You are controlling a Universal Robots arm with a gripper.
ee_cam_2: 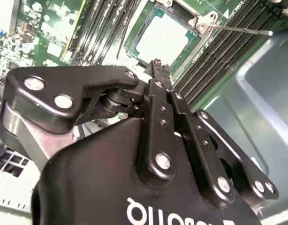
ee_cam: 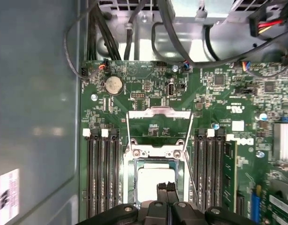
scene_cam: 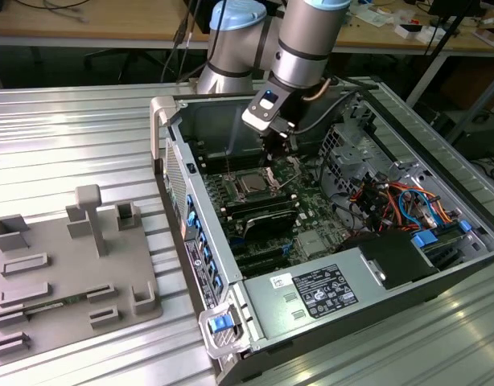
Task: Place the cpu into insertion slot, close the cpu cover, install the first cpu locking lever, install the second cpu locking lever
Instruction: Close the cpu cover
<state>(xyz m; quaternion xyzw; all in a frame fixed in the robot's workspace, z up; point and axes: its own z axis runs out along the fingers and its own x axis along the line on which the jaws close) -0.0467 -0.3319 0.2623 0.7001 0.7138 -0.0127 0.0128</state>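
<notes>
gripper (ee_cam: 166,186) fingers pressed together, empty, above socket (ee_cam: 132,178) | chip (ee_cam: 153,174) seated in socket | cover (ee_cam: 159,111) flipped open beside socket | tip: likely push cover's far edge down evenly, sparing chip

No print can be read clearly. In the exterior view, a white label (scene_cam: 323,291) on the grey power supply box (scene_cam: 267,322), at five o'clock from the cpu (scene_cam: 253,184), carries tiny dark lines. White lettering (ee_cam_2: 177,213) crosses the black body of the claw (ee_cam_2: 156,65), cut off at the edge. A white sticker (ee_cam: 8,194) on the case wall (ee_cam: 36,93) is blurred.
</notes>
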